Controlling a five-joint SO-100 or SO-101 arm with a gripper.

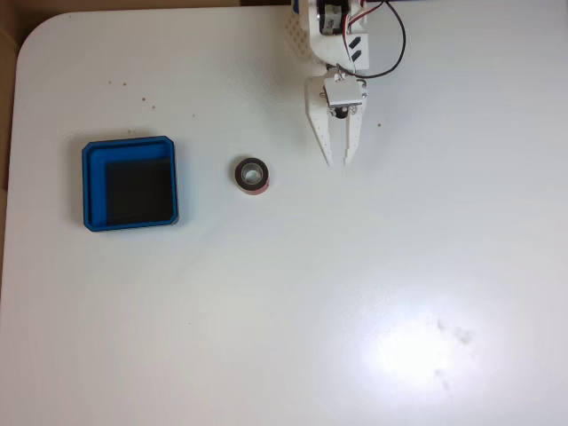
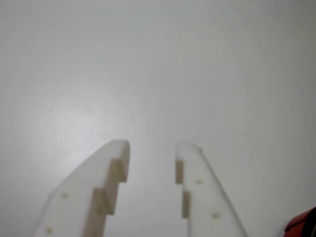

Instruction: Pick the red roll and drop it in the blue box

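The red roll (image 1: 252,176) lies flat on the white table near the middle, its dark top face and pale centre up. A sliver of the red roll (image 2: 302,226) shows at the bottom right corner of the wrist view. The blue box (image 1: 93,182) sits to its left in the fixed view, black floor bare. My white gripper (image 1: 339,161) hangs up and to the right of the roll, apart from it. Its two fingers point down the picture with a gap between them and nothing in it. The wrist view has the gripper (image 2: 153,150) open over bare table.
The white table (image 1: 284,337) has a rounded corner at top left and a bright glare patch (image 1: 426,351) at lower right. The arm's base and its red and black wires (image 1: 390,44) sit at the top edge.
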